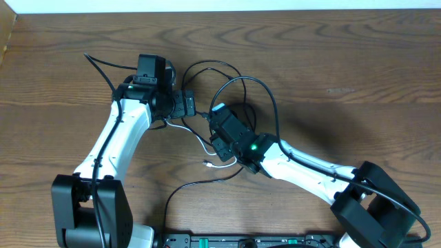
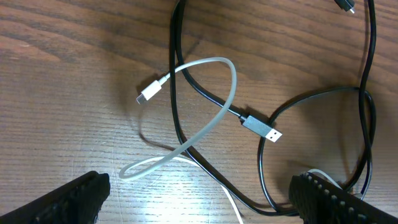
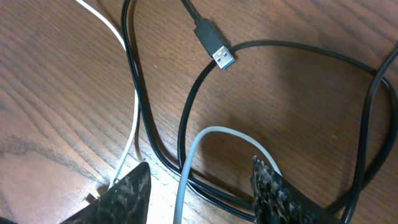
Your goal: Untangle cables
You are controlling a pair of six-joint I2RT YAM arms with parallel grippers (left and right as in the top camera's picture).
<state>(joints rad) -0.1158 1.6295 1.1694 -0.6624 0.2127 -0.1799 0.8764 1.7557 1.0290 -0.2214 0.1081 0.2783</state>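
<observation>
The jaws of my left gripper (image 2: 199,193) are standing wide apart, gripping nothing, hanging above the white cable (image 2: 231,87), which is looping across the black cables (image 2: 176,93) on the wooden table (image 1: 344,62). The jaws of my right gripper (image 3: 200,171) are sitting partly apart, straddling white and black strands without pinching them.

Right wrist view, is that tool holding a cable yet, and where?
Nothing held yet: the right tool straddles the white cable and black cables, jaws not closed on them.
</observation>
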